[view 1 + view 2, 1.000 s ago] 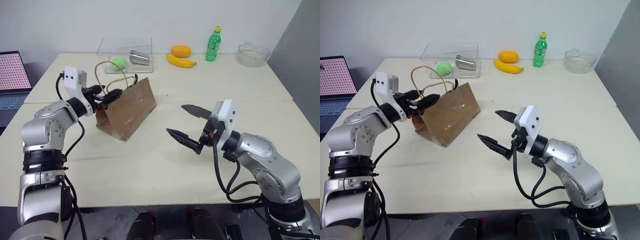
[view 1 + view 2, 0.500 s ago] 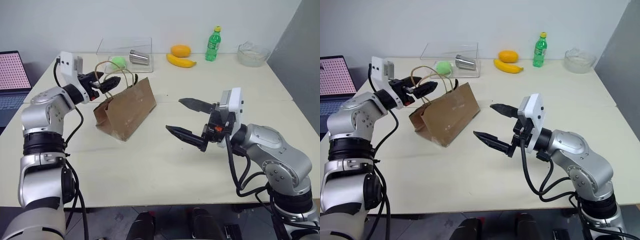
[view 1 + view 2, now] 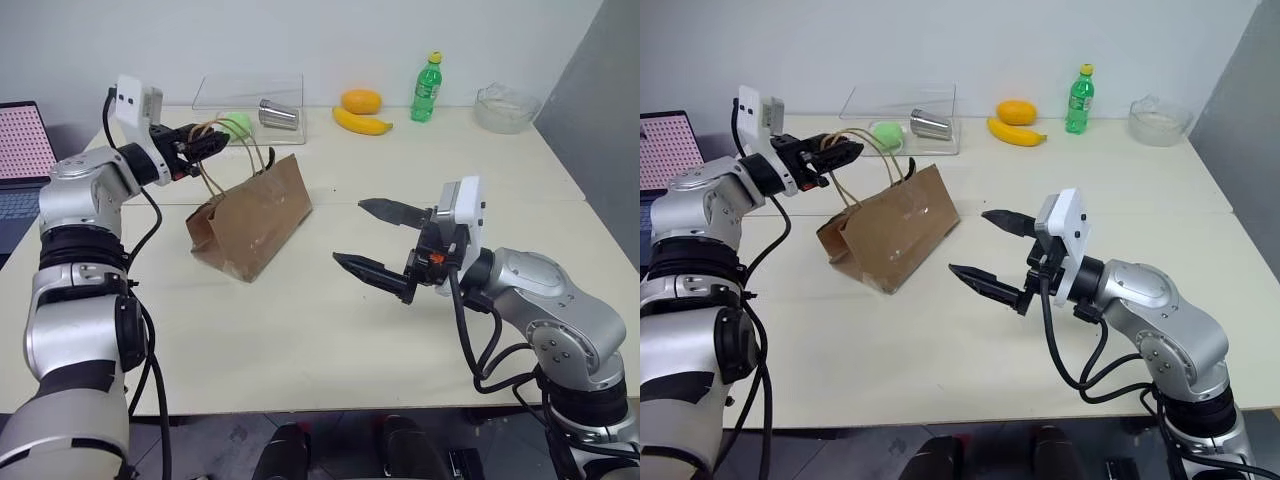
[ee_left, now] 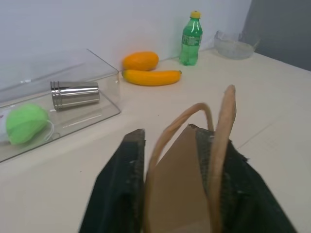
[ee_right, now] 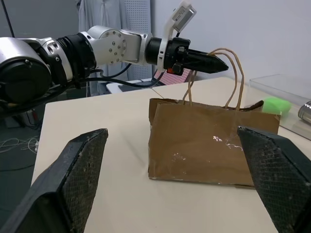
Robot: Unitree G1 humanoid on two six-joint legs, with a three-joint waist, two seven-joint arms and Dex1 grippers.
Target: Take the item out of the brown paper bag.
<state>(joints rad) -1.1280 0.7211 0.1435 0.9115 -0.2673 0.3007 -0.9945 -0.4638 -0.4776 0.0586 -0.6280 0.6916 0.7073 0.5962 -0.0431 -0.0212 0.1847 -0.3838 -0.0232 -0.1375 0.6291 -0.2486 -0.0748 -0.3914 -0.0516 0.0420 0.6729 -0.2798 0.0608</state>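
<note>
- The brown paper bag point(image 3: 250, 222) sat on the pale desk point(image 3: 330, 330), toward the robot's left side; it was creased, wider than tall, leaning slightly, with thin tan looped handles point(image 3: 228, 150) rising from its top edge
- The left claw point(image 3: 210, 141) was raised at the top of the handles, pointing roughly level across the bag; in the left wrist view its two black fingers point(image 4: 121, 194) were drawn in around a handle loop, so it appeared to be pinching the handles; how firm the grip was could not be told
- The right claw point(image 3: 378, 238) hovered above the desk to the bag's right, well apart from it, its fingers spread wide and empty, aimed toward the bag's broad side
- The bag's long axis ran slantwise from near left to far right; its mouth faced upward beneath the left claw, so the right claw lay off to one side of the opening rather than over it
- The item itself was hidden; presumably it lay inside the bag
- By my judgement, the free right claw was the one to reach in, and it had to rise over the mouth first
- Beyond the bag stood a clear tray point(image 3: 250, 110) holding a green ball point(image 3: 238, 124) and a metal cup point(image 3: 279, 115)
</note>
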